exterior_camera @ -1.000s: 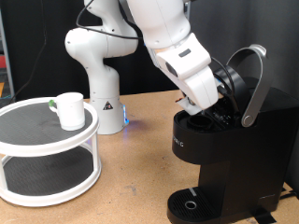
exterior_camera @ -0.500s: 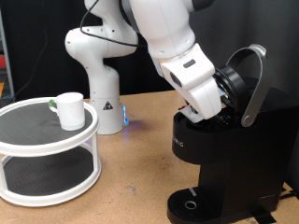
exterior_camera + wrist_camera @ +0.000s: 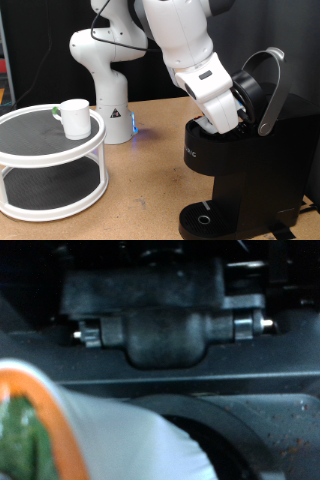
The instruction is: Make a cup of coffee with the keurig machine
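Exterior view: the keurig machine (image 3: 245,165) stands at the exterior view's right, matte black, lid raised w/ its silver-grey curved handle (image 3: 270,90) tipped up and back. Small pale lettering runs horizontally on the machine's front, too small to read. Drip tray w/ a round ring sits at the base, exterior view's bottom. The white arm (image 3: 185,50) reaches down from the top and its gripper (image 3: 222,124) is sunk into the open top of the machine, under the raised lid; fingertips are hidden by the wrist and the machine body, so can't tell if the jaws are spread or clenched. The cup (image 3: 73,117), plain white mug, sits on the top shelf of a round white two-tier stand (image 3: 50,165) at the exterior view's left, well apart from the gripper and the machine. Robot base (image 3: 105,80) stands behind, w/ a small blue light near its foot.

Wrist view: very close, dark and blurred. Black machine interior (image 3: 165,325) fills the frame, incl. a horizontal hinge-like bar w/ pin ends. A blurred white object w/ orange and green print (image 3: 70,440) sits in the foreground; no text legible. Fingers not distinguishable here.
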